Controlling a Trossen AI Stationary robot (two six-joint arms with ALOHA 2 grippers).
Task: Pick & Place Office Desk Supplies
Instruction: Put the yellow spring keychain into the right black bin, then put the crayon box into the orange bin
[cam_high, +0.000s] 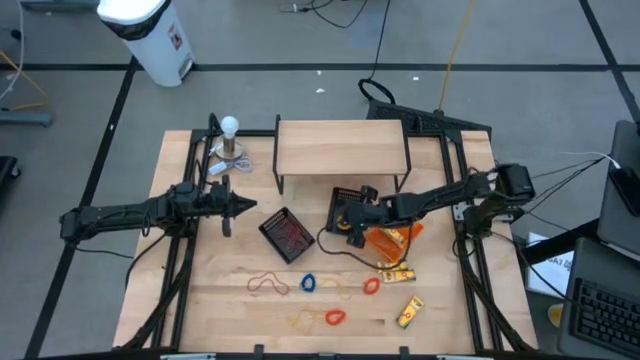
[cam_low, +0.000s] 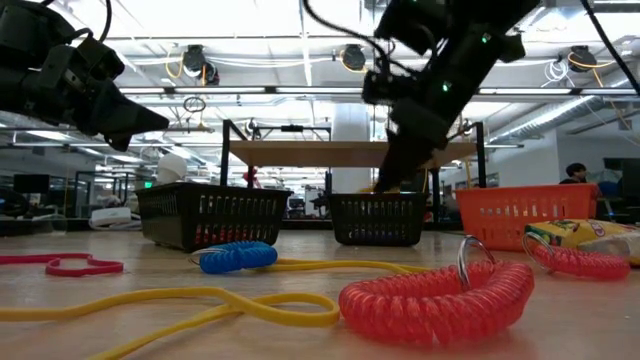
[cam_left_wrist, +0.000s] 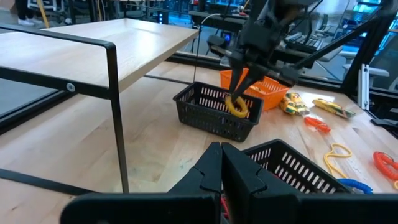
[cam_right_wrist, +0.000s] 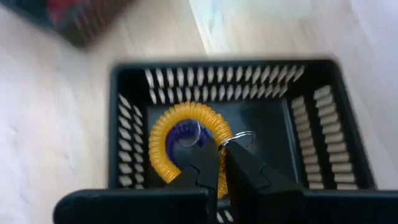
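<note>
Yellow coil loop (cam_right_wrist: 186, 142) pinched in closed right gripper (cam_right_wrist: 221, 163) over black tray (cam_right_wrist: 323, 130), left gripper (cam_left_wrist: 221, 163) closed, empty.

Robotics lab, open-plan: wooden tabletop (cam_high: 220, 300) on a black frame, taped grey floor, exposed ceiling ducts (cam_low: 560, 105), strip lights, monitors and cables around.

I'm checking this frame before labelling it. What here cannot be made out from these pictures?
- Whether the right pincer grips the yellow coil or its key ring: right wrist view, motion blur and the fingers cover the contact.
- Contents of the other black basket: high view, too small; low view, its mesh wall hides them.
- Print on the yellow packets: high view, too small.
- Orange tray: high view, partly covered by the right arm.
</note>
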